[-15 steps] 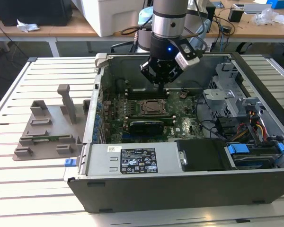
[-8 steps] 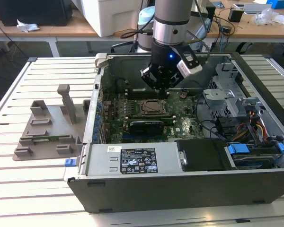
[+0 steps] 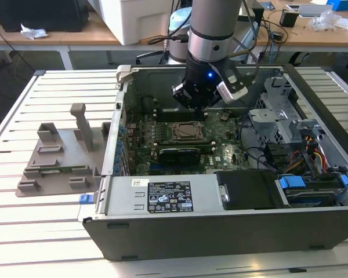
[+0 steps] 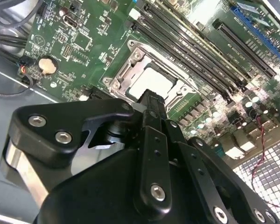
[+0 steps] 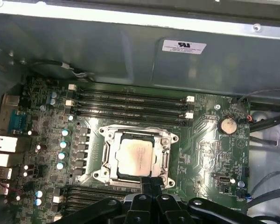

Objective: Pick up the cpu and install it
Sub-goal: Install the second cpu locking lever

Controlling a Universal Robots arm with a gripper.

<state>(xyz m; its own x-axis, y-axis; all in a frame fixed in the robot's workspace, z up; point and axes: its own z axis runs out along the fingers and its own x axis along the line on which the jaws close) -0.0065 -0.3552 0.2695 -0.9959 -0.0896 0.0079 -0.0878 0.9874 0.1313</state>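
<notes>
One cpu [image 5: 136,156] sits in its socket [image 5: 107,161] below the gripper [image 5: 150,183], whose narrow fingertips could snag the frame.

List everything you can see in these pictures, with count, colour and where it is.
cpu: one, pale silvery top, seated in the socket on the motherboard.
socket frame: one, metal, around the cpu.
motherboard: one, green, on the floor of the case.
coin cell: one, silvery, on the motherboard beside the socket.
computer case: one, grey, open, on the slatted table.
slatted table: one, white.
plastic fixture: one, grey, on the table at the exterior view's left of the case.
drive latches: blue, near the case's front corner at the exterior view's right.
gripper: one, black, fingers together, just above the socket's edge.
</notes>
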